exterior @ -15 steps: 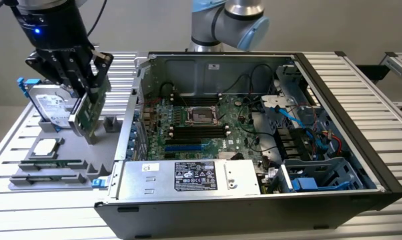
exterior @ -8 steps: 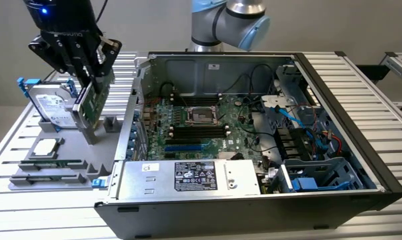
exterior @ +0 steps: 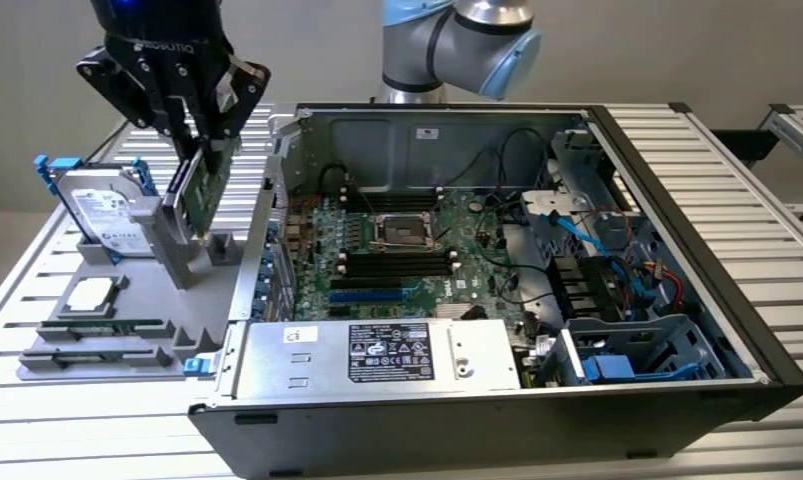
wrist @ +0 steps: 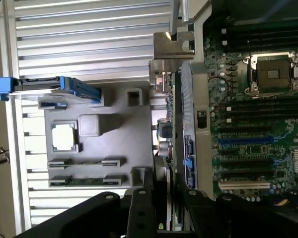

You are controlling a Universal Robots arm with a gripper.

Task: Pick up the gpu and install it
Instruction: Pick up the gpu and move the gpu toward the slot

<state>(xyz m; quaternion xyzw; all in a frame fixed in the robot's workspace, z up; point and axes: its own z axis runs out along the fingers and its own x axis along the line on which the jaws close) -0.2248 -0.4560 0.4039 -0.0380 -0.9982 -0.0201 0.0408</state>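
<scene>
The gpu [exterior: 197, 190] is a thin green card with a black face, hanging on edge from my gripper [exterior: 198, 125], which is shut on its upper edge. Its lower edge sits just over the slotted posts of the grey parts holder [exterior: 174, 300], to the exterior view's left of the open computer case [exterior: 668, 240]. The wrist view looks down the gpu [wrist: 175, 144] edge-on, with its silver end bracket [wrist: 173, 49] at the far end and my black fingers [wrist: 141, 198] clamped on either side. The motherboard [wrist: 253, 114] with its blue expansion slot [wrist: 244, 140] lies beside the card.
On the grey holder stand a silver hard drive with blue rails [exterior: 101, 210], a processor chip [exterior: 88, 295] and narrow memory sticks [exterior: 101, 327]. Inside the case are the power supply [exterior: 374, 355], the CPU socket [exterior: 401, 230], cables and a drive cage [exterior: 641, 345]. The case's side wall [exterior: 261, 230] rises between holder and motherboard.
</scene>
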